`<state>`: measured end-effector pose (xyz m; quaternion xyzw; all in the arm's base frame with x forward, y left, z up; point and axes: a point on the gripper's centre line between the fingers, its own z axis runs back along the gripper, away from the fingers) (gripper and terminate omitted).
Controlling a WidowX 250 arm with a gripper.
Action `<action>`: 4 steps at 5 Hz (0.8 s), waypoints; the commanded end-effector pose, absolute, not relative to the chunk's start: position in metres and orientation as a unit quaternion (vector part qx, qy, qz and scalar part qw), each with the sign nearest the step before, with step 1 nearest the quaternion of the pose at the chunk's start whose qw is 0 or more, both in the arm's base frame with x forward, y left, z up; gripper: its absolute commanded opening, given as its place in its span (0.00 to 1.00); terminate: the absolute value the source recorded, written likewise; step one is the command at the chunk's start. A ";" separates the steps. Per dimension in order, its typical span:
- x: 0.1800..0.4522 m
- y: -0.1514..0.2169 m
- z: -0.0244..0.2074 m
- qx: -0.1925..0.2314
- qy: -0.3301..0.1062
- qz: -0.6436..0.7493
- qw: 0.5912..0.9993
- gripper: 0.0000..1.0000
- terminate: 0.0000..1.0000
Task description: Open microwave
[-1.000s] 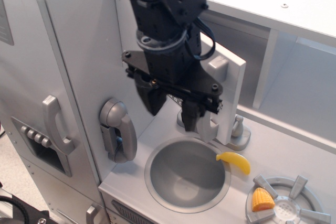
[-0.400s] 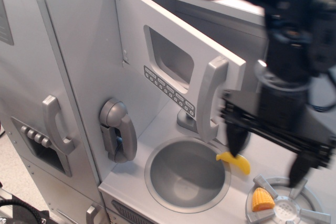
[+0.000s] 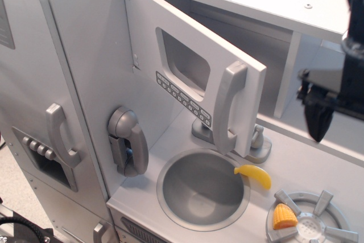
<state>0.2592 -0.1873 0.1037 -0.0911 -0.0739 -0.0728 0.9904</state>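
Observation:
The microwave door (image 3: 187, 72) is a flat grey panel with a rounded window, a row of small buttons and a grey bar handle (image 3: 227, 106). It stands swung open, hinged at its left edge, out over the sink. The microwave's compartment (image 3: 273, 66) shows behind it. My gripper (image 3: 318, 119) is at the far right edge, well clear of the door and handle. Only one dark finger (image 3: 317, 119) shows fully; the rest is cut off by the frame, and it holds nothing that I can see.
A round metal sink (image 3: 203, 189) sits below the door. A yellow banana (image 3: 254, 176) lies on its right rim. A corn cob (image 3: 284, 218) rests on the burner (image 3: 311, 220). A toy phone (image 3: 128, 140) hangs on the fridge side. The fridge door handle (image 3: 60, 135) is at left.
My gripper has let go near the microwave door handle and swept right, from in front of the door, past the sink, to the far right edge. The door stays open.

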 end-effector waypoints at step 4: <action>0.266 -0.077 0.131 -0.073 -0.133 -0.014 0.988 1.00 0.00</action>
